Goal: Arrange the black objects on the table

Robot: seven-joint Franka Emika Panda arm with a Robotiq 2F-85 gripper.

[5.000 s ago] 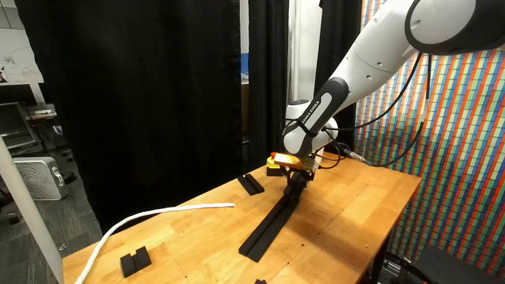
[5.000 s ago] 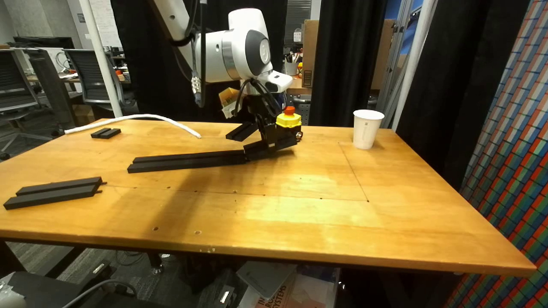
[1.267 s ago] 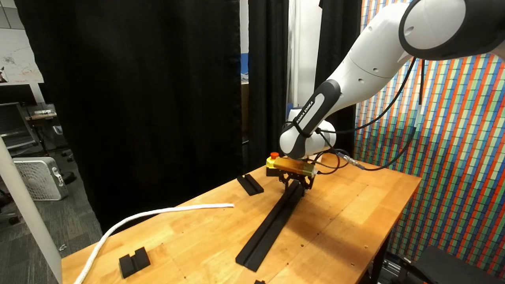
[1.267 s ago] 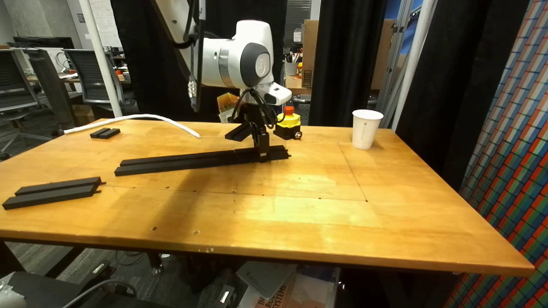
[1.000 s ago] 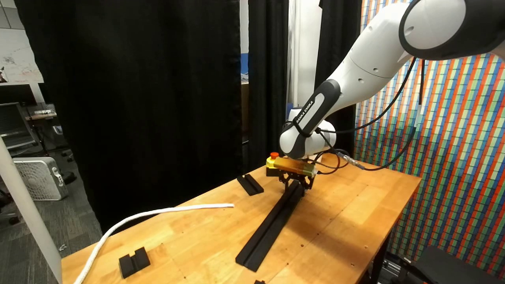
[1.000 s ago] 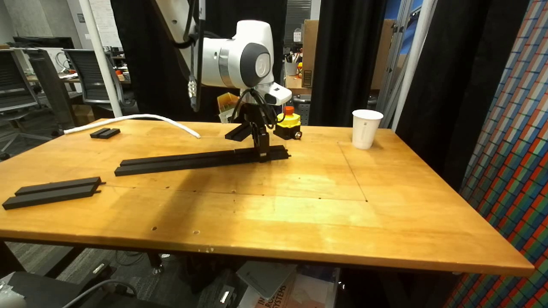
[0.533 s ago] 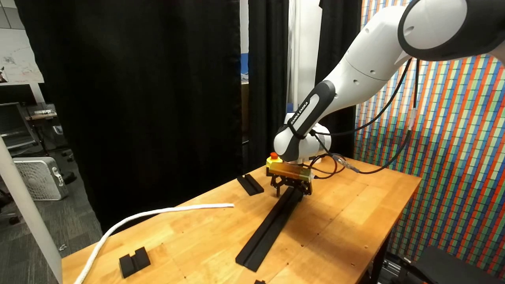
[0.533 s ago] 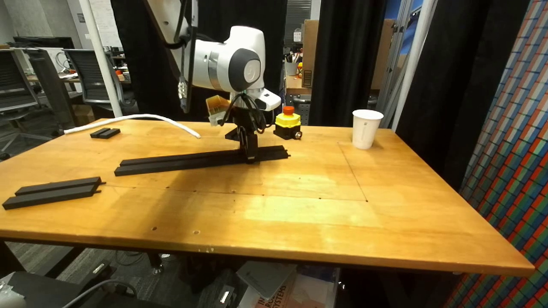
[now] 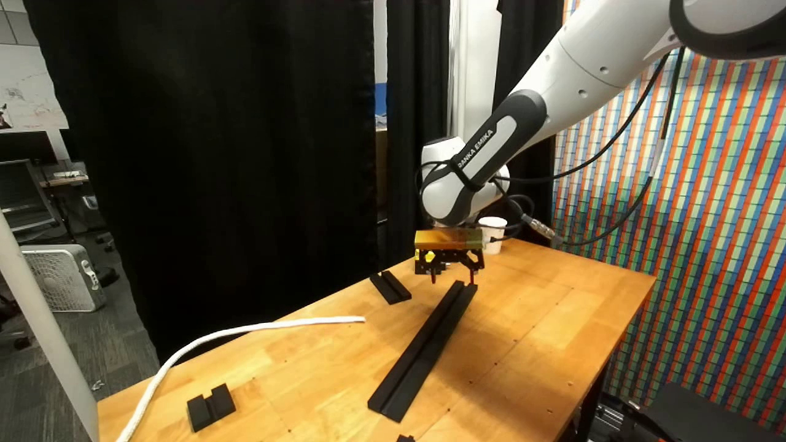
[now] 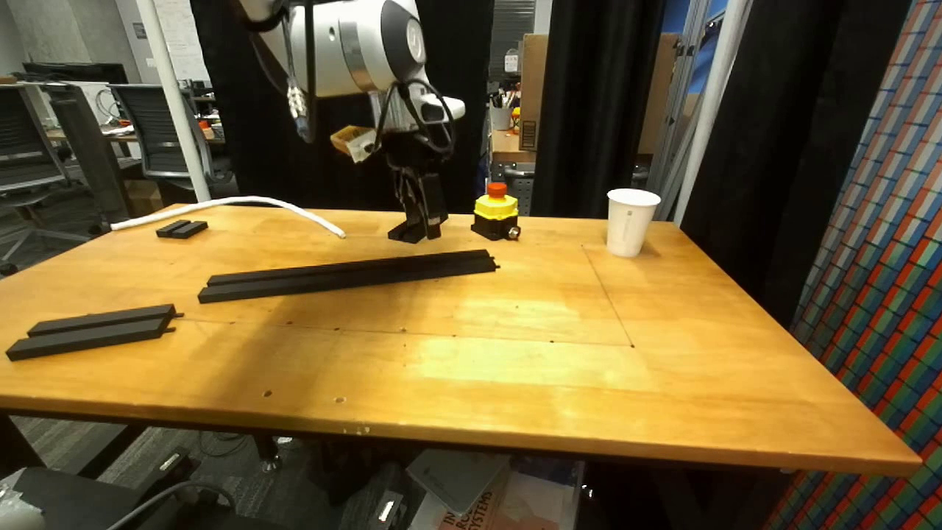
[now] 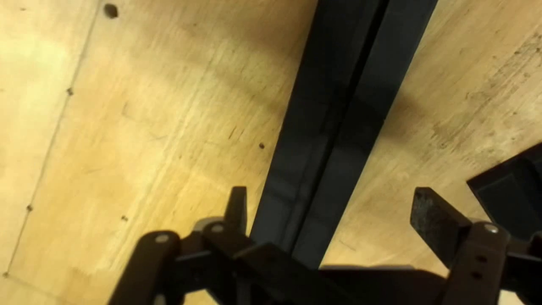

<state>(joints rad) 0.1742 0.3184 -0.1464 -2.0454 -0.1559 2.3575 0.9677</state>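
1. Long black bar [image 10: 346, 277], landmark: flat on the bench [image 10: 471, 390], straight, grooved lengthwise, a pin showing at one end. Faint line across it in the wrist view could be a joint; can't confirm.
2. End effector [image 9: 452, 279] hovers just above the long black bar, toward the pinned end. Fingers spread wide, nothing held, no contact.
3. Handling, guessing: stiff, fairly light, matte so shouldn't slip much. Pinch across the width, mid-length; lifted by an end, the rest likely drags or parts at any joint. Avoid pins, probably snappable.
4. Angled black block [image 10: 407, 233]: beside the pinned half of the long black bar, apart, skewed to it. Rigid-looking; take it across the middle.
5. Medium black bar [image 10: 92, 331]: near the long black bar's plain end, offset sideways, pins pointing its way. Likely same feel; hold mid-body, pins free.
6. Red-and-yellow button [image 10: 496, 210]: near the long black bar's pinned end. Bump risk, probably.
7. White cord [image 9: 307, 321]: same side of the long black bar as item 4.
8. Small black block [image 10: 182, 229]: well apart from the long black bar, cord side, toward the plain end. Probably easiest; pinch edge to edge.
9. White cup [image 10: 631, 223]: well beyond the long black bar's pinned end.
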